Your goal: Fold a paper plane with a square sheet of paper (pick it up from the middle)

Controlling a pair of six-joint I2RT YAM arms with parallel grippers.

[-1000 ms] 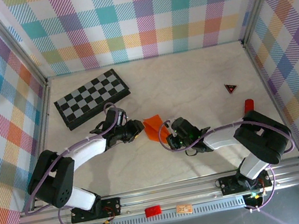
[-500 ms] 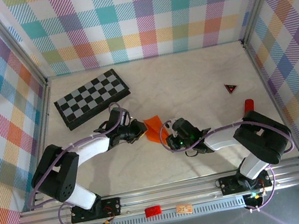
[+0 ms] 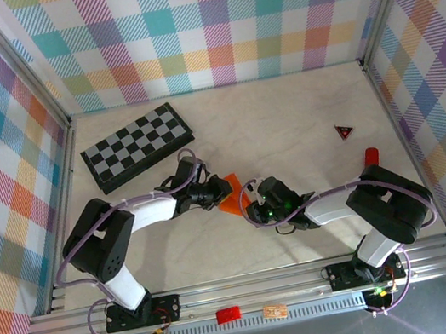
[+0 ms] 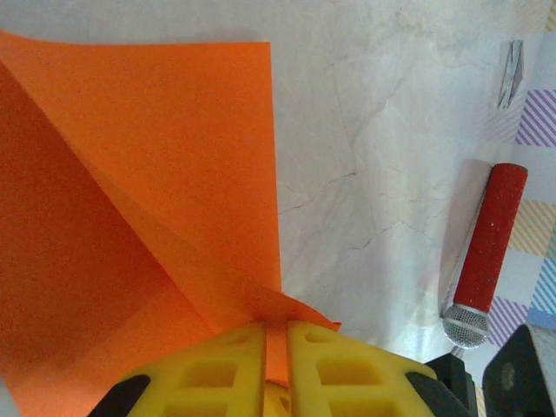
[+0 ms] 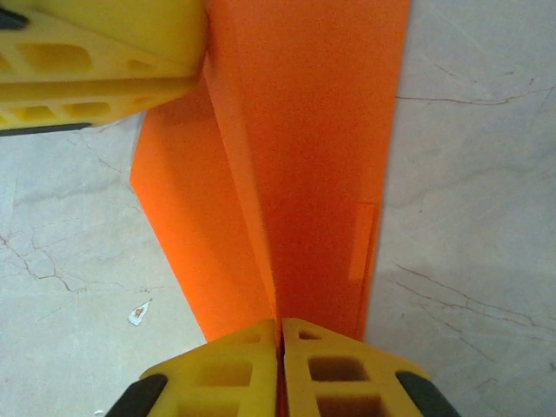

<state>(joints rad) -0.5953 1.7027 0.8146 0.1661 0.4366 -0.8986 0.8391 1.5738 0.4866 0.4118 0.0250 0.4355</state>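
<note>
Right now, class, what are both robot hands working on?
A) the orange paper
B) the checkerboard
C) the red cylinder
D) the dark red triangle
A: the left hand is still closing and the right hand is nearly closed on an edge of the orange paper.

Bright, even light falls from overhead onto the pale table (image 3: pixel 284 121), leaving only faint, soft-edged shadows under the arms and no hard glare. In the wrist views the square sheet of paper (image 4: pixel 130 174) looks strongly saturated and slightly grainy, with a thin darker band along its fold. The yellow right end effector (image 5: pixel 280 328), close to the lens, is a little soft.
</note>
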